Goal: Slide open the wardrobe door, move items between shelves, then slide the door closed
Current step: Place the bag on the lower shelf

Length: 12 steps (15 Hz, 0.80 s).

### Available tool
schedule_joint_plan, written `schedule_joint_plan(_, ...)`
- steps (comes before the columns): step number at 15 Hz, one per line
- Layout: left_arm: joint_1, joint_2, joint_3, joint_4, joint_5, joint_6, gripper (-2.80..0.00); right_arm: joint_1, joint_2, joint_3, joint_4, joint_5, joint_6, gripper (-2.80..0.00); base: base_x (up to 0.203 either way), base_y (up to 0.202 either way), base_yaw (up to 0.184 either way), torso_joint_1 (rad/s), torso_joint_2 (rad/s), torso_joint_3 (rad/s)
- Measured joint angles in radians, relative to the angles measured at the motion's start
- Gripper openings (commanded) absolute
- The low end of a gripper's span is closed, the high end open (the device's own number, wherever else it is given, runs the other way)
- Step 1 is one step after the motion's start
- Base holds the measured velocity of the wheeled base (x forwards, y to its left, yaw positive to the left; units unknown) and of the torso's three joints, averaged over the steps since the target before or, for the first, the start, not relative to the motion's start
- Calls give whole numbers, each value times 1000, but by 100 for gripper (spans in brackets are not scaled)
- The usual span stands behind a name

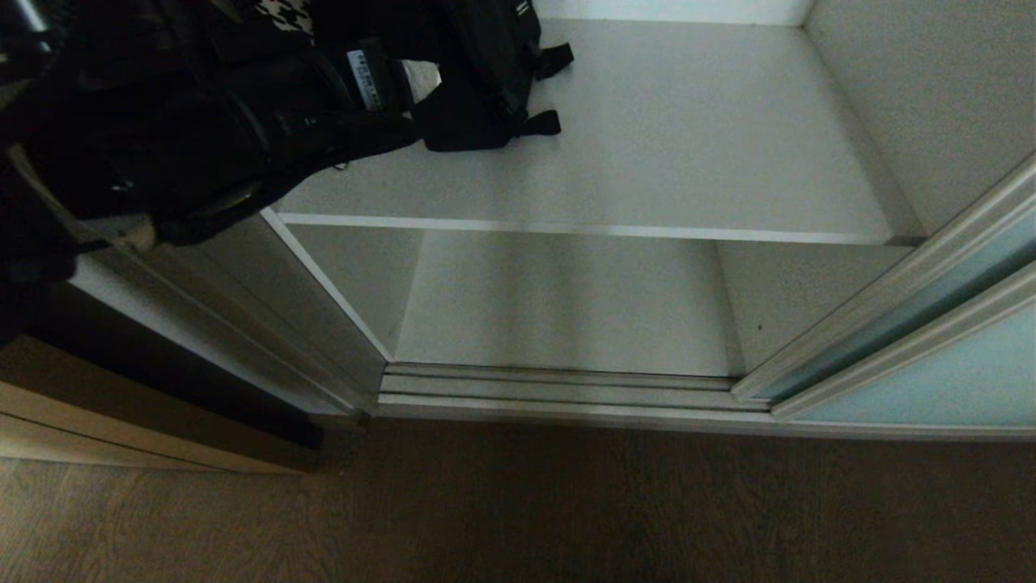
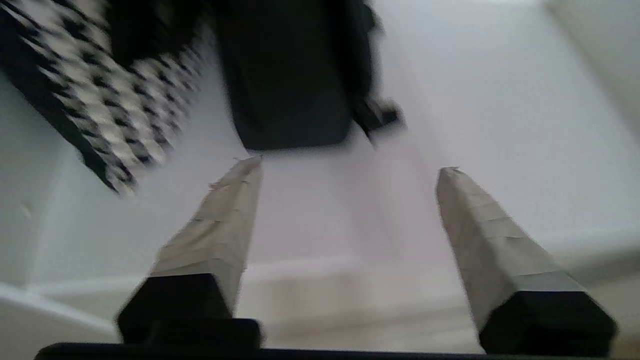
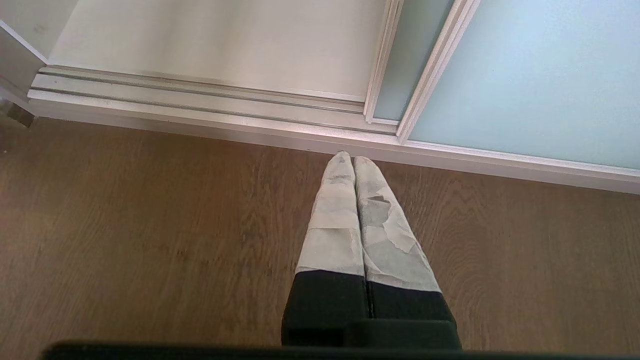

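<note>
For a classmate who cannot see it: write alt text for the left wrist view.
The left gripper hangs open, its taped fingers spread above a pale shelf. Ahead lie a black bag and a black-and-white houndstooth item, both blurred.

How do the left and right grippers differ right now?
The left gripper has its taped fingers spread wide; the right gripper has its fingers pressed together. The left points at a black bag on the upper shelf; the right hangs over the wooden floor, before the floor track. Neither holds anything.
</note>
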Motion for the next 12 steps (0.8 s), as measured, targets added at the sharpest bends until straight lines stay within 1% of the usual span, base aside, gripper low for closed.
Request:
schedule_joint_plan(1, -1, 32, -2, -66, 35, 25, 0, 0, 0, 0, 0, 0, 0, -280, 0, 0, 0, 0, 0, 0)
schedule_joint_plan(2, -3, 62, -9, -109, 59, 46, 0, 0, 0, 0, 0, 0, 0, -280, 0, 0, 0, 0, 0, 0)
schedule_joint_plan(4, -3, 114, -45, -180, 90, 63, 0, 0, 0, 0, 0, 0, 0, -280, 0, 0, 0, 0, 0, 0)
schedule_joint_plan(5, -3, 137, -66, -221, 103, 84, 0, 0, 0, 0, 0, 0, 1, -280, 0, 0, 0, 0, 0, 0)
schedule_joint_plan(8, 0, 197, -94, -326, 133, 161, 0, 0, 0, 0, 0, 0, 0, -280, 0, 0, 0, 0, 0, 0)
schedule_joint_plan(12, 7, 305, -119, -508, 137, 237, 0, 0, 0, 0, 0, 0, 0, -280, 0, 0, 0, 0, 0, 0)
